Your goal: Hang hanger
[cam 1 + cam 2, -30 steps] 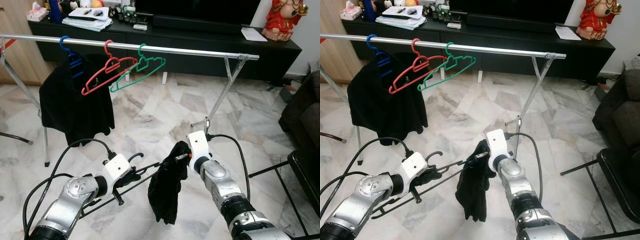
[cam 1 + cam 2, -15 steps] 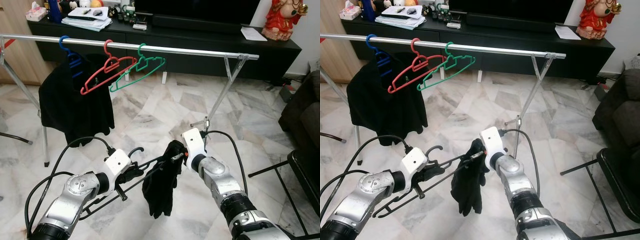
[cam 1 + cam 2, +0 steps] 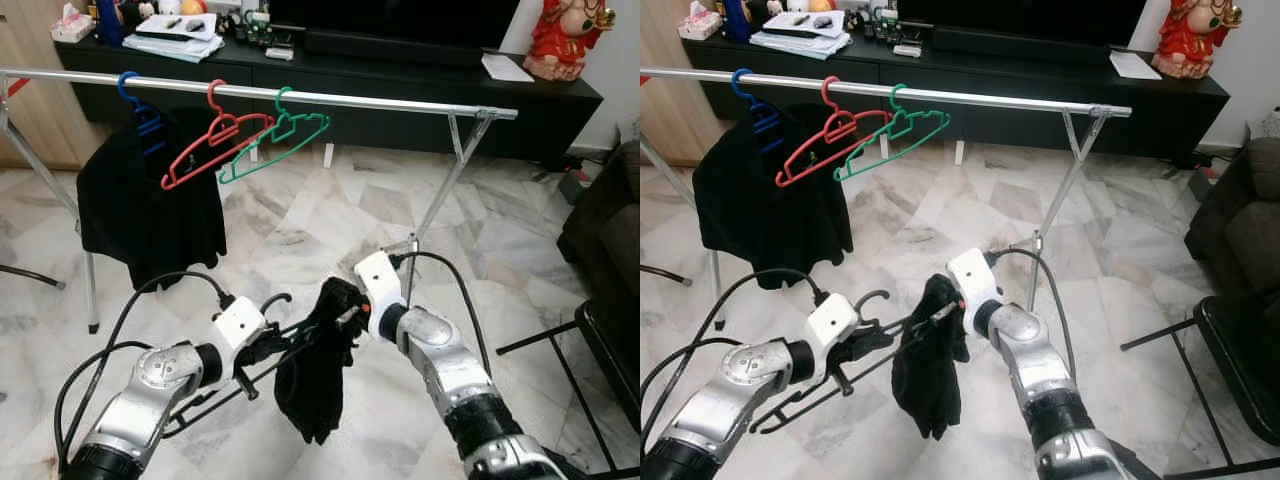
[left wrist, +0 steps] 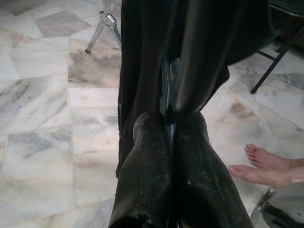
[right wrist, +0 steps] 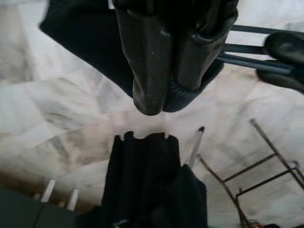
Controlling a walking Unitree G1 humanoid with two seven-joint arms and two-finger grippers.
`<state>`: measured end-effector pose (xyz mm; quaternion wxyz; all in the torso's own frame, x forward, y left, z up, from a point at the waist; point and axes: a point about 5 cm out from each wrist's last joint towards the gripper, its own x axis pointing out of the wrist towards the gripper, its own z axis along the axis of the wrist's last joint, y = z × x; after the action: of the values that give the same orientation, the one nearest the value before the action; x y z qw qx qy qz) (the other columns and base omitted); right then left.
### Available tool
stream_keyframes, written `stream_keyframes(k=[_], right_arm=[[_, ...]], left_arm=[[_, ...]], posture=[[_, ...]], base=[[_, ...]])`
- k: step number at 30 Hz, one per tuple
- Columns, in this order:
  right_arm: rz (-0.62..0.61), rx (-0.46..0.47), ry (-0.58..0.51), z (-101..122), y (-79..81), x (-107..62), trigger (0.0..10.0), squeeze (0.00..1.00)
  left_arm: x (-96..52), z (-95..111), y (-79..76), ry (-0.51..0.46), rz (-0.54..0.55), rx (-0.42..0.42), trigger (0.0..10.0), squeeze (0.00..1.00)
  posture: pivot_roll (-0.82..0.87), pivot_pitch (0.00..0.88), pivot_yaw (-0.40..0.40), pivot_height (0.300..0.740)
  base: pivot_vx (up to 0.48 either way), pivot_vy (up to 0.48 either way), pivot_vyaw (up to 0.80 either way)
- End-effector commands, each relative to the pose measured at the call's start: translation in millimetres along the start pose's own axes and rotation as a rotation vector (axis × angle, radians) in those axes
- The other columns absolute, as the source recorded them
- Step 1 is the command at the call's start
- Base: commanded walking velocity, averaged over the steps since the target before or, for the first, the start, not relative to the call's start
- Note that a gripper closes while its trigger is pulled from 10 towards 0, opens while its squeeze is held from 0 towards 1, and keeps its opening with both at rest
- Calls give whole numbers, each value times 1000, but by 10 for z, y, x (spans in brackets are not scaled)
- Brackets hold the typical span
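Black wire hanger with limp black cloth held low before the long silver clothes rail.

Since half a second ago: black cloth drawn further toward the left gripper, hanging lower and longer; right gripper shifted left with it. Left gripper reaching forward and rightward from a bent silver arm, jaws together on the hanger near its hook. Right gripper angled inward from the right, jaws clamped on the top of the cloth, just beside the left one. Well below the rail, over white marble floor. On the rail: blue plastic hanger carrying a black garment, red plastic hanger, green plastic hanger.
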<state>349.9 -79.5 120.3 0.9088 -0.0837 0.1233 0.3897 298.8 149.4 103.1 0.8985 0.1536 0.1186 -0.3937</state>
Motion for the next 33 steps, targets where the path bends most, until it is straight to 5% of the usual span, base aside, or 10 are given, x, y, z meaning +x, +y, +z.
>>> stream_keyframes(k=[1,7,13,22,33], right_arm=[[17,-18,-43,132,6,-21,10000,0],[92,33,-165,412,88,-61,10000,0],[310,-102,-261,614,399,-186,10000,0],[317,-105,-213,519,412,-256,10000,0],[151,-52,-127,300,170,-320,10000,0]], left_arm=[[24,-33,-19,28,-11,-1,10000,0],[40,-56,-18,40,0,4,10000,0],[70,-37,-34,25,1,-7,10000,0],[87,34,25,-38,74,-32,10000,0],[95,113,74,-106,121,-67,10000,0]], posture=[[10,150,-67,740],[4,152,-64,740],[0,152,-65,740],[0,157,-69,740],[-4,159,-68,740]], base=[[0,0,0],[0,0,0],[0,0,0],[0,0,0],[0,0,0]])
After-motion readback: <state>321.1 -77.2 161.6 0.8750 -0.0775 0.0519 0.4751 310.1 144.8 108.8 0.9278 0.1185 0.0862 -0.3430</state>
